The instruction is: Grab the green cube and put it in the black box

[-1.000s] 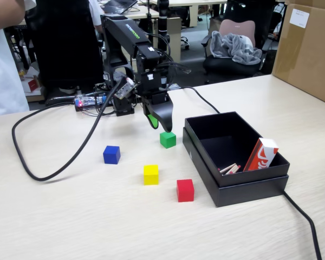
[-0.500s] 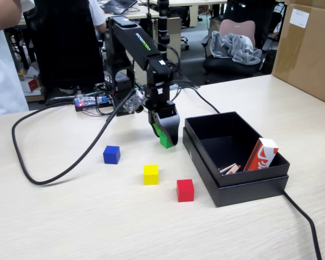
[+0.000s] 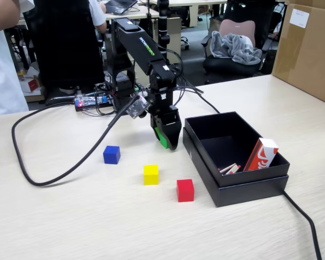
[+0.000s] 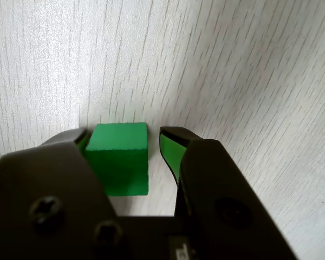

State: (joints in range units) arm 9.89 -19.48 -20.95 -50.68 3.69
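Observation:
The green cube (image 4: 121,157) rests on the pale wooden table, between my gripper's (image 4: 127,134) two green-padded fingers in the wrist view. The left finger (image 4: 82,138) lies against the cube's side. The right finger (image 4: 169,147) stands a small gap away from it, so the gripper is open around the cube. In the fixed view the gripper (image 3: 168,140) reaches down to the table just left of the black box (image 3: 249,183), and its fingers hide the cube there. The box is open on top.
Blue (image 3: 111,154), yellow (image 3: 150,174) and red (image 3: 185,190) cubes sit in front of the arm. A red-and-white pack (image 3: 261,154) and small sticks (image 3: 229,169) lie in the box. A black cable (image 3: 54,176) loops at left. A brown carton (image 3: 309,49) stands far right.

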